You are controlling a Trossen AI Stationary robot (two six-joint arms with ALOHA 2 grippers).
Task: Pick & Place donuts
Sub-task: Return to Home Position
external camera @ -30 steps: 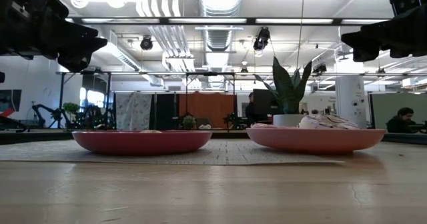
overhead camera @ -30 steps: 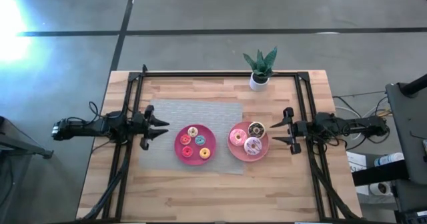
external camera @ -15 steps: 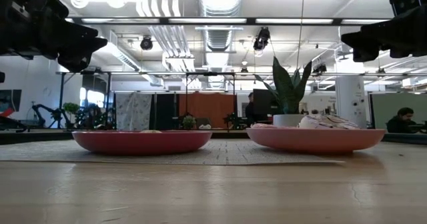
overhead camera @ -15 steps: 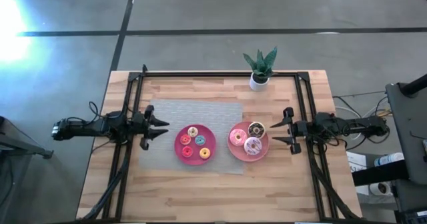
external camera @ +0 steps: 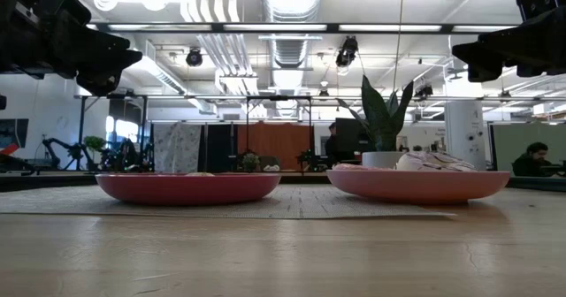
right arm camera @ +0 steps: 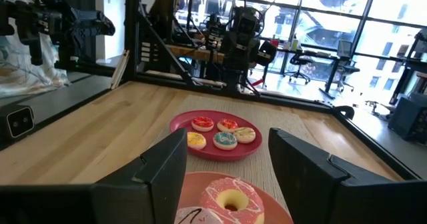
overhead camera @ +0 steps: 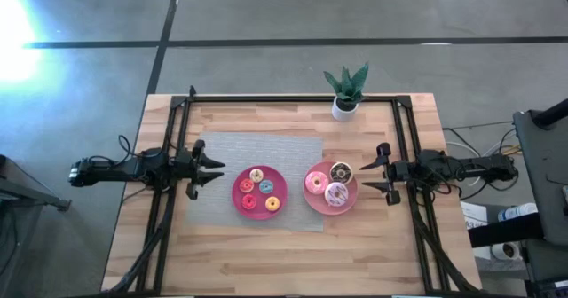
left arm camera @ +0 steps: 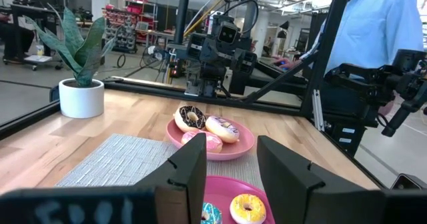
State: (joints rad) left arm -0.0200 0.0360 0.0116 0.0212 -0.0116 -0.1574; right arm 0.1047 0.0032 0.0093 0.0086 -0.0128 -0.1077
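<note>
Several small donuts with red, blue, yellow and whitish icing lie on the magenta plate (overhead camera: 238,198). Three larger donuts lie on the pink plate (overhead camera: 319,202) to its right: a brown one (overhead camera: 341,171), a pink one (overhead camera: 314,184) and a whitish one (overhead camera: 336,194). My left gripper (overhead camera: 213,171) hovers open, left of the magenta plate and pointing at it. My right gripper (overhead camera: 373,176) hovers open, right of the pink plate and pointing at it. The left wrist view shows the three larger donuts (left arm camera: 222,127) beyond the open fingers. The right wrist view shows the pink donut (right arm camera: 230,198) close by and the small donuts (right arm camera: 225,139) farther off.
The magenta plate sits on, and the pink plate only partly on, a grey mat (overhead camera: 222,152) in the middle of the wooden table. A potted plant (overhead camera: 345,94) stands at the far edge. Black frame rails (overhead camera: 293,99) run along the far, left and right sides. A person in a blue shirt (left arm camera: 380,31) stands beyond the table.
</note>
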